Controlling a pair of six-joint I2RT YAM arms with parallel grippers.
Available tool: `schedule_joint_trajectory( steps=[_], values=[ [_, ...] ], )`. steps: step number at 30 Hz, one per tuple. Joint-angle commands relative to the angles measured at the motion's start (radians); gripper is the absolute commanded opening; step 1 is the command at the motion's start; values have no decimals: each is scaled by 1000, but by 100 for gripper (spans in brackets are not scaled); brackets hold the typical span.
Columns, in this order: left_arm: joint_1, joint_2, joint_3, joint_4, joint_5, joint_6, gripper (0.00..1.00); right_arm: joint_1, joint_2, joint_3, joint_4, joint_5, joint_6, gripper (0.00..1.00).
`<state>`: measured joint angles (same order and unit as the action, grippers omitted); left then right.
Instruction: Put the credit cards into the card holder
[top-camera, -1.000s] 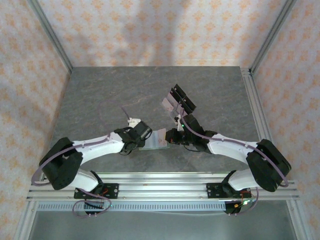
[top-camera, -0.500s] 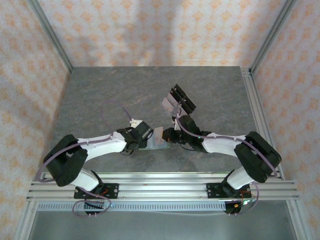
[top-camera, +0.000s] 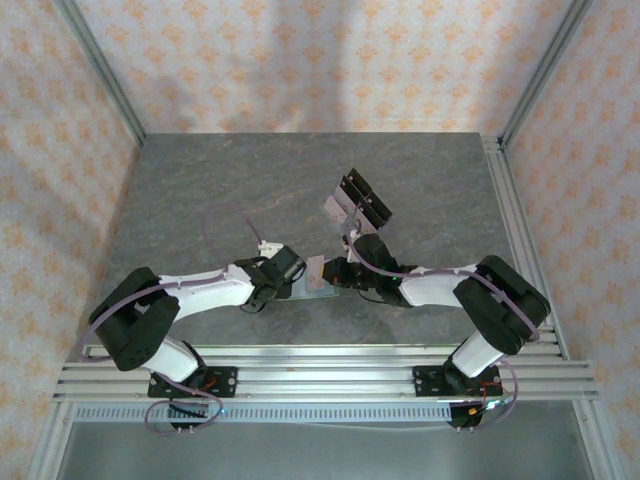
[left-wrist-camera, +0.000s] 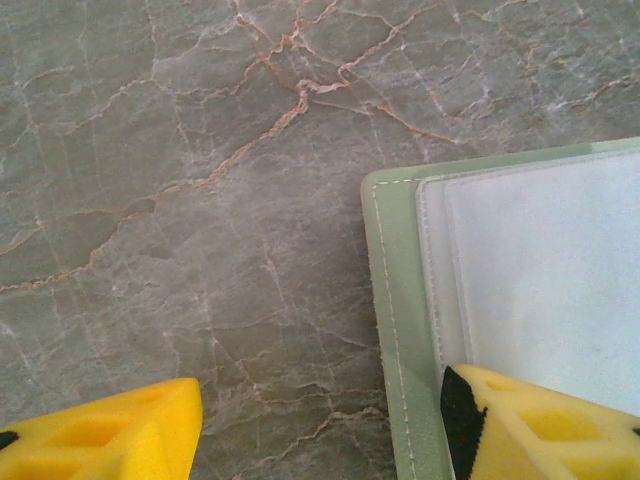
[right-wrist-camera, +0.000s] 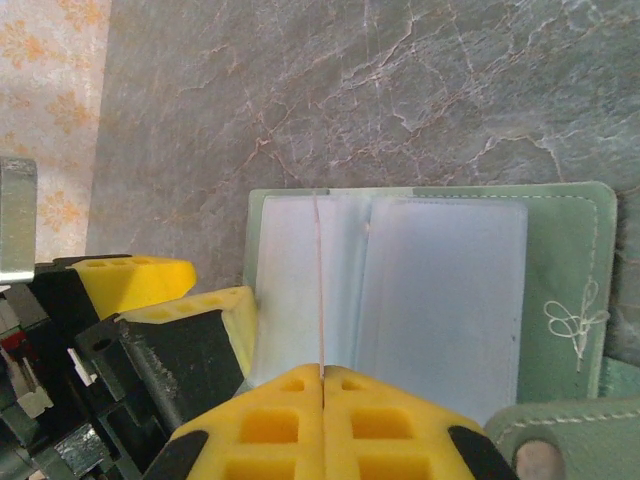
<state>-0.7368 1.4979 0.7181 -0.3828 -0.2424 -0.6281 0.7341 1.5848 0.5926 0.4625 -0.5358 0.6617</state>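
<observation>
You are early in the job. Your right gripper (right-wrist-camera: 322, 385), fingers shut tight, pinches one credit card (right-wrist-camera: 320, 290) edge-on above the single card holder (right-wrist-camera: 570, 250), which lies open on the table between the arms, its clear sleeves seemingly empty. Your left gripper (left-wrist-camera: 320, 400) stands partly open, gripping nothing, one finger pressing the holder's sleeve. More cards (top-camera: 335, 207) sit on the one rack (top-camera: 362, 200); I cannot tell how many.

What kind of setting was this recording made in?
Probably a lab test cell, not a home: a grey stone-look tabletop boxed in by aluminium frame posts and wallpaper-patterned panels, with two robot arms bolted to a rail at the near edge.
</observation>
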Motion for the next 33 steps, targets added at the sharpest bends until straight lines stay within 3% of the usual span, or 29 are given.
schedule_joint_trajectory(
  steps=[1,33],
  values=[
    [5,17,-5,-41,-47,-14,65,-2,16,-14,73,-15,13,0],
    [5,18,-2,-42,-41,-18,64,-34,145,-56,284,-96,119,0]
  ],
)
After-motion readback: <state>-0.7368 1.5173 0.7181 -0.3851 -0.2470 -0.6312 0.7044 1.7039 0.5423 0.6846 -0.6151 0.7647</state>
